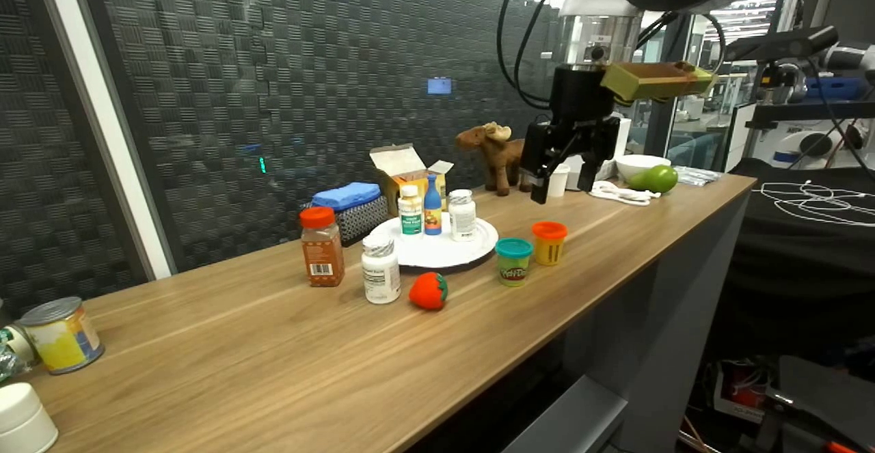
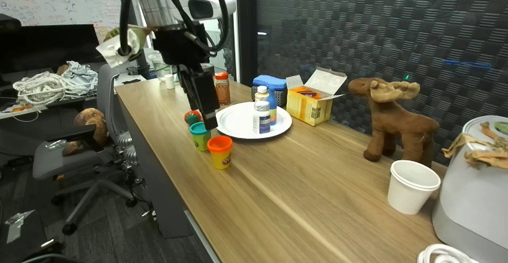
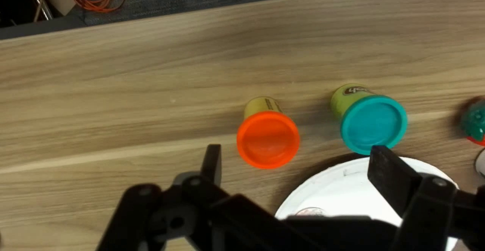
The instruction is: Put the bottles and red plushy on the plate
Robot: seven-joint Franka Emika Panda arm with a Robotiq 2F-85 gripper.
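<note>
While the gripper (image 3: 295, 156) is empty, jaws apart, the step in hand is probably a pick-up. In an exterior view, the plushy (image 1: 428, 291) sits below centre frame, just beside a white bottle (image 1: 381, 273). Descend vertically, straddle the plushy without nudging the white bottle, squeeze gently, and release on the plate (image 1: 437, 255), mid-frame, clear of its three bottles (image 1: 433, 215).

Plush moose (image 2: 403, 122), yellow box (image 2: 305, 106), white cup (image 2: 409, 193)
</note>
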